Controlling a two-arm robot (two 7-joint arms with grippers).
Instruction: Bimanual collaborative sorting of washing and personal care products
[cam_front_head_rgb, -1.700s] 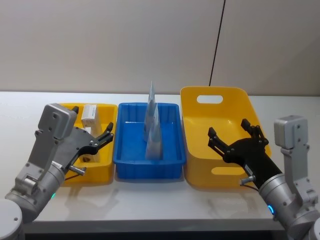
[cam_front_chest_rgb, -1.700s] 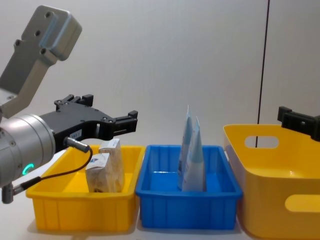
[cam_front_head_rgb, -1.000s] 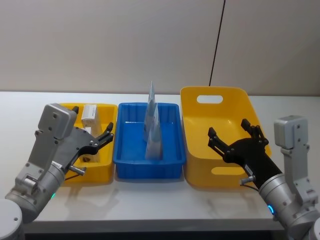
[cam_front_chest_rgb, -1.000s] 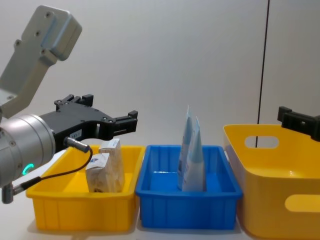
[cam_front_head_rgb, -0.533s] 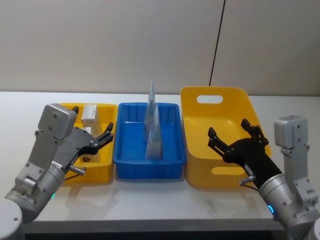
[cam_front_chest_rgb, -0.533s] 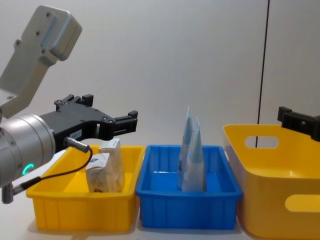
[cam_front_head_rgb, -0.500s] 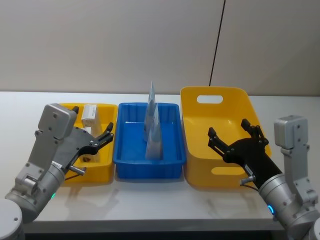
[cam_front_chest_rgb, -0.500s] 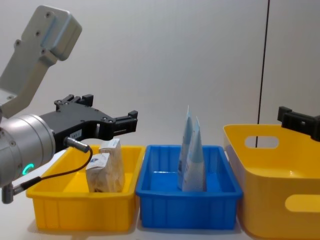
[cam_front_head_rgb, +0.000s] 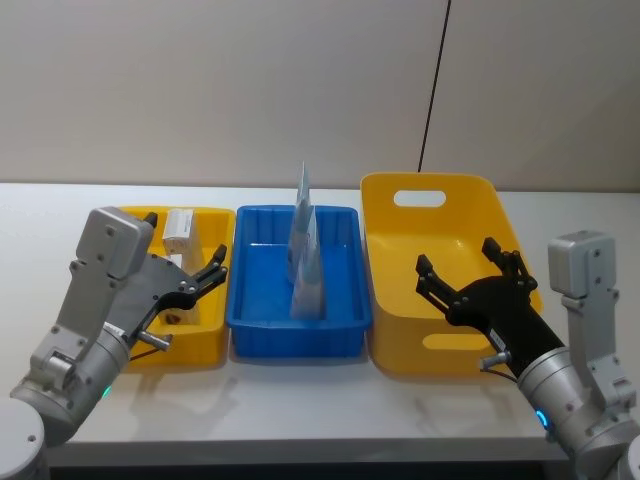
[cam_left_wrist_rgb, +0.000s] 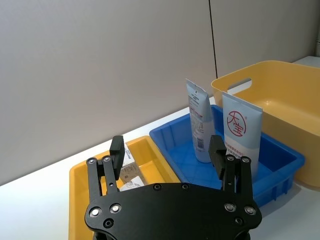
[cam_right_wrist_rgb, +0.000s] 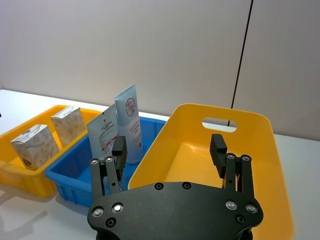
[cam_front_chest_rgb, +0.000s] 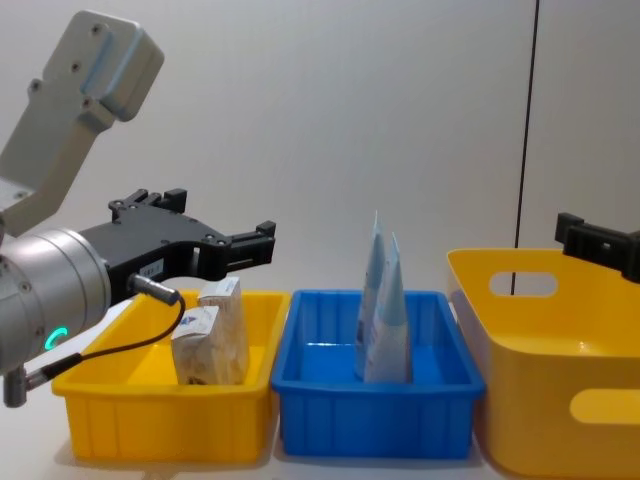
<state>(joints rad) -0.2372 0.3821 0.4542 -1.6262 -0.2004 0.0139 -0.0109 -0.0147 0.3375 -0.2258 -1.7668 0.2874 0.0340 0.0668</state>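
Two pale blue-white tubes (cam_front_head_rgb: 306, 262) (cam_front_chest_rgb: 385, 310) stand upright in the blue bin (cam_front_head_rgb: 250, 320). Two whitish cartons with leaf print (cam_front_chest_rgb: 212, 338) (cam_right_wrist_rgb: 35, 145) stand in the small yellow bin (cam_front_head_rgb: 195, 345) on the left. My left gripper (cam_front_head_rgb: 185, 245) (cam_left_wrist_rgb: 167, 145) hovers open above that bin, over the cartons, with nothing between its fingers. Over the front of the large yellow bin (cam_front_head_rgb: 395, 350) on the right, my right gripper (cam_front_head_rgb: 457, 255) (cam_right_wrist_rgb: 168, 144) is held open and holds nothing. The bare floor of that bin (cam_right_wrist_rgb: 200, 155) shows in the right wrist view.
The three bins sit side by side on a white table (cam_front_head_rgb: 300, 400) against a grey wall. A dark seam (cam_front_head_rgb: 432, 90) runs down the wall behind the large bin. Bare table lies in front of the bins.
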